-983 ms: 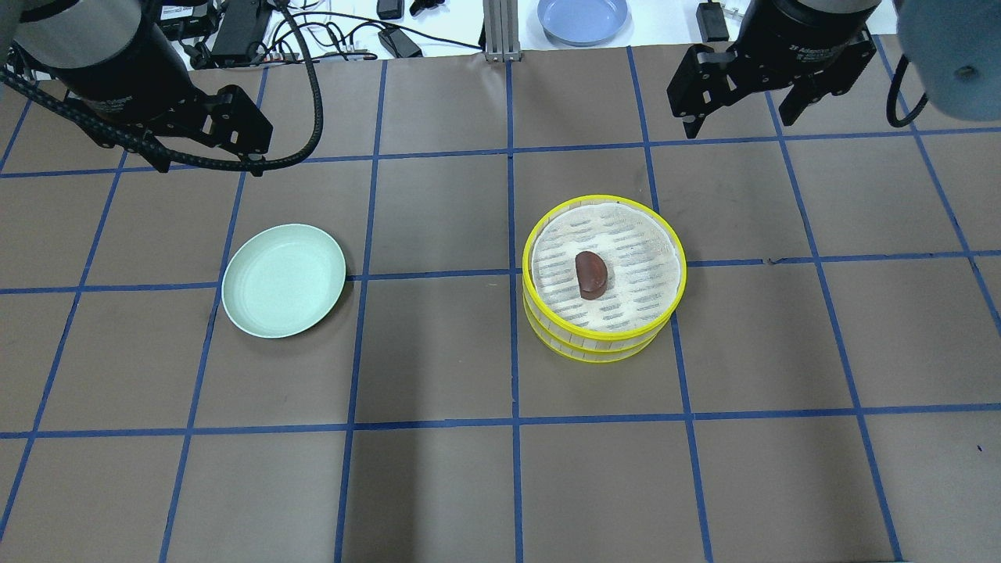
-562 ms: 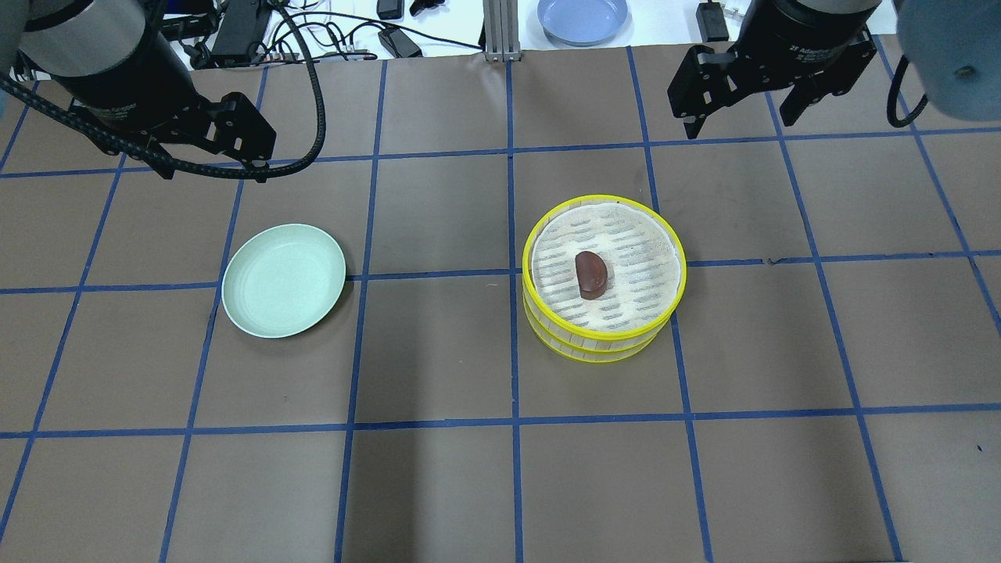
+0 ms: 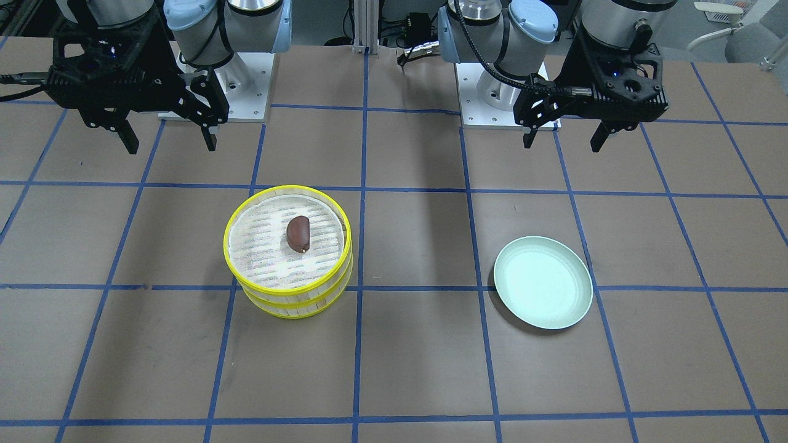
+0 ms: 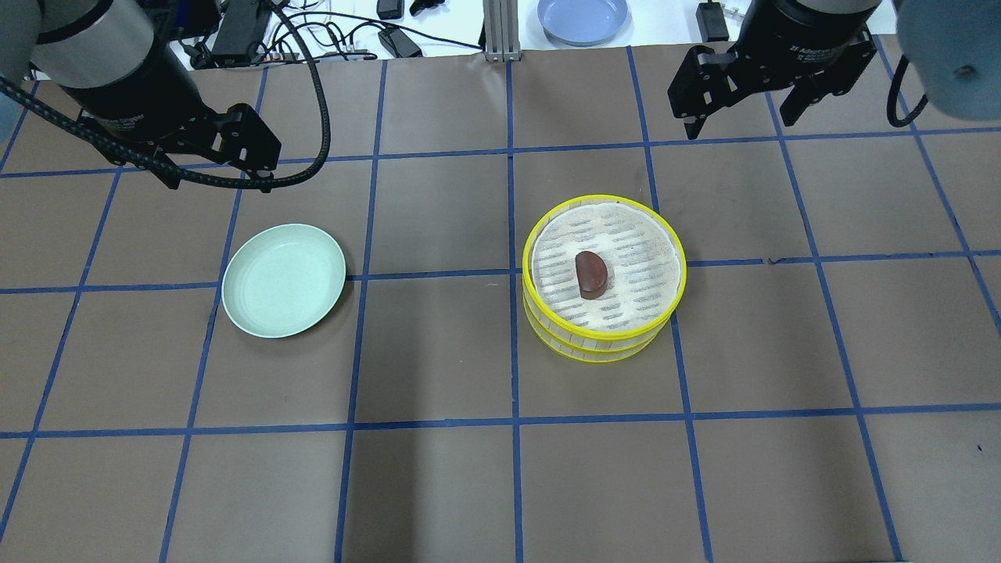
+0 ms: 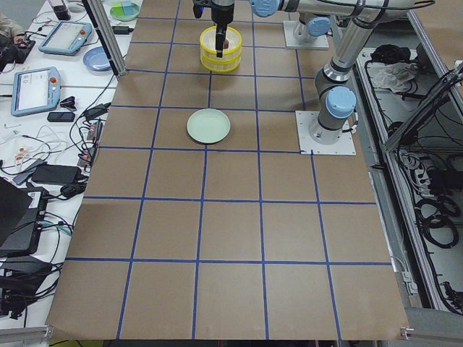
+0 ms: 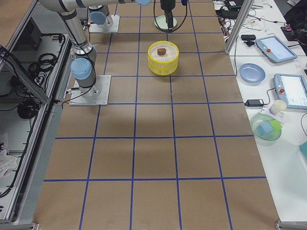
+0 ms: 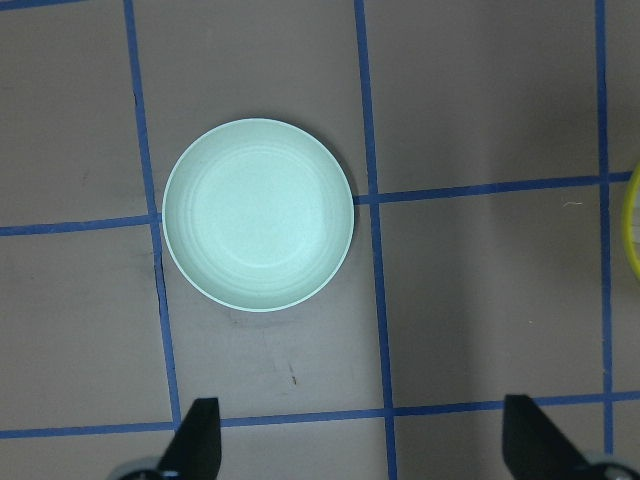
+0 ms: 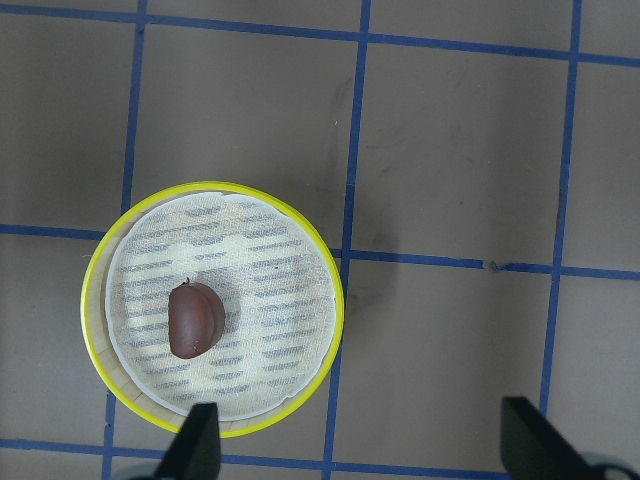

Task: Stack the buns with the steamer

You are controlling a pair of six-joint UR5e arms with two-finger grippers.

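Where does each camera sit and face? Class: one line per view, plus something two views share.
Front-facing: across the table, facing the robot; left tool, right tool.
Overhead: behind the robot, looking forward and down; both tools.
Exterior left: table's end by the plate; left arm's base.
Exterior right: opposite end, by the steamer; right arm's base.
Left wrist: down on the plate; fingertips.
Right wrist: down on steamer and brown bun; fingertips.
Shared: both wrist views catch the steamer's yellow rim.

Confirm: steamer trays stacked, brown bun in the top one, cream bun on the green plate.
Wrong: the green plate is bare, as the left wrist view shows. The steamer trays are stacked, brown bun in the top one.
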